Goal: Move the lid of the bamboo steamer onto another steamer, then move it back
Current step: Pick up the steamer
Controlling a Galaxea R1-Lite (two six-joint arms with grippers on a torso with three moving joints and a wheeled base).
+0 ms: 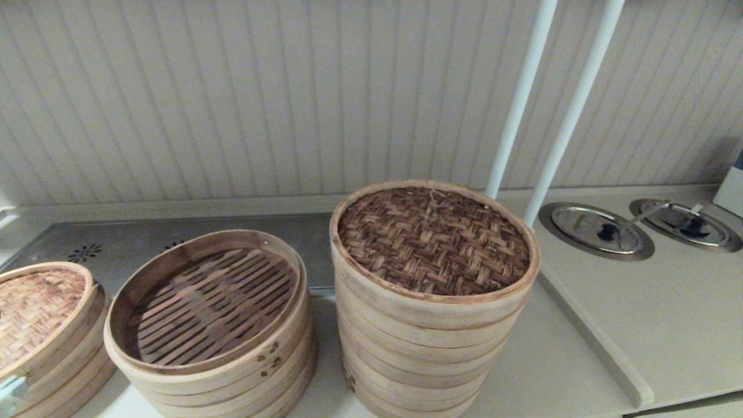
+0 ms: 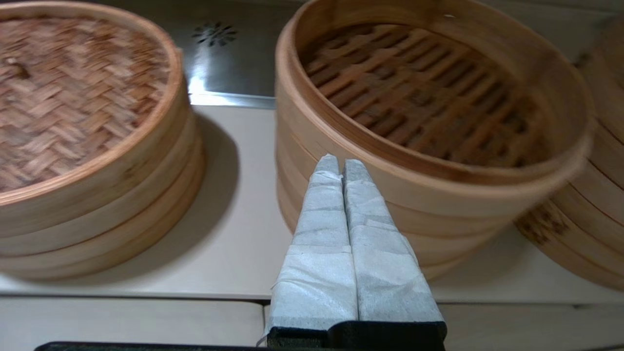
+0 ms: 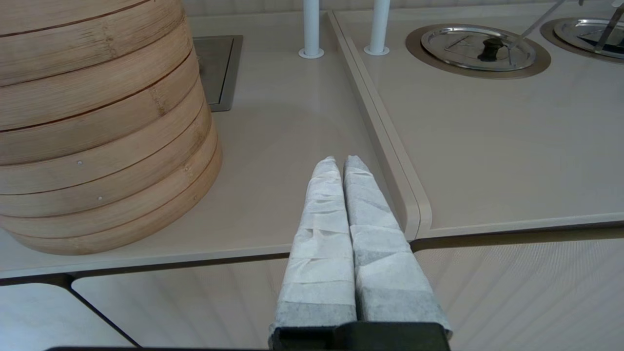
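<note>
Pale ribbed panelling backs a beige tabletop (image 1: pixel 667 325), and on it the lid (image 1: pixel 434 241) sits seated on top of the tall steamer (image 1: pixel 421 348), its dark herringbone weave level and its pale band flush with the stack's top ring. A tiny loop (image 1: pixel 430 200) shows toward the far side of the weave. So both transfers look done, the return trip included.

Judging by its make, the lid should be light and fairly stiff around the band, with some give across the woven top. The bamboo is dry and not slippery, though a hard squeeze on the weave could crack strands. The band rim is the sensible place to take hold, pinched at its edge or pressed from opposite sides; the loop seems too small for these padded fingers.

Just left of the tall stack stands the open steamer (image 1: pixel 212 316) with its slatted floor bare, the likely halfway stop for the lid. Further left, a shorter stack carries a tan lid (image 1: pixel 35 307). To the right are two white poles (image 1: pixel 525 87) and two steel covers (image 1: pixel 598 229) set into the tabletop.

Only the left hand's padded tip shows in the head view, at the lower left edge. The left hand (image 2: pixel 341 163) is clenched on nothing, low before the open steamer's wall. The right hand (image 3: pixel 340 165) is likewise closed and empty, over the tabletop edge beside the tall stack's base.
</note>
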